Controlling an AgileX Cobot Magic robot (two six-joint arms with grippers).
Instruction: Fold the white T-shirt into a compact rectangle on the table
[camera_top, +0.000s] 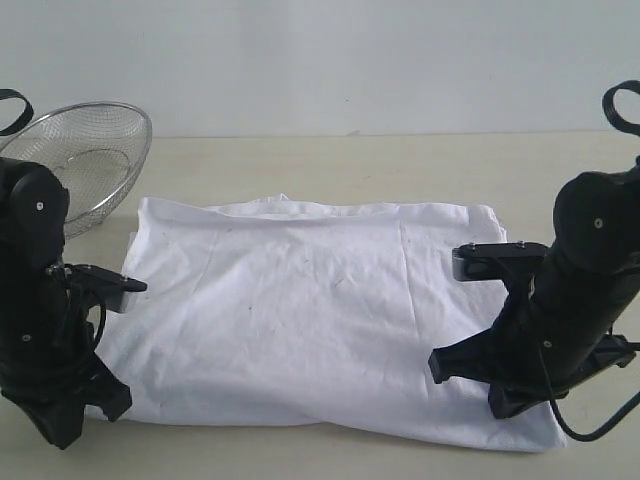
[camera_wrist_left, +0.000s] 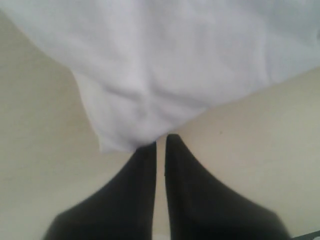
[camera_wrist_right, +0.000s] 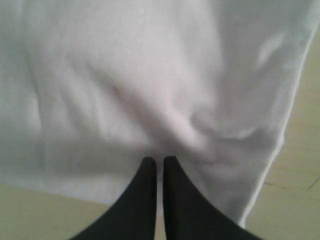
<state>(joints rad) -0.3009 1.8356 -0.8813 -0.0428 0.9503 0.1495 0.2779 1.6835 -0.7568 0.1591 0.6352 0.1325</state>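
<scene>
White cotton, plain side up: the white T-shirt (camera_top: 300, 310) is lying spread as a rough rectangle on the tabletop (camera_top: 330, 160), w/ soft creases & a few faint dark specks. Its far corner is sitting just beside the wire-mesh basket (camera_top: 95, 150), which is tilting on its side. Left fingers (camera_wrist_left: 132, 195) are pressing together, empty, just beside the shirt's near corner on the basket's side. Right fingers (camera_wrist_right: 142, 200) are together too, empty, just above the near hem at the end farthest from the basket, fabric lying loose beneath them. Both black arms are covering bits of those near corners.
</scene>
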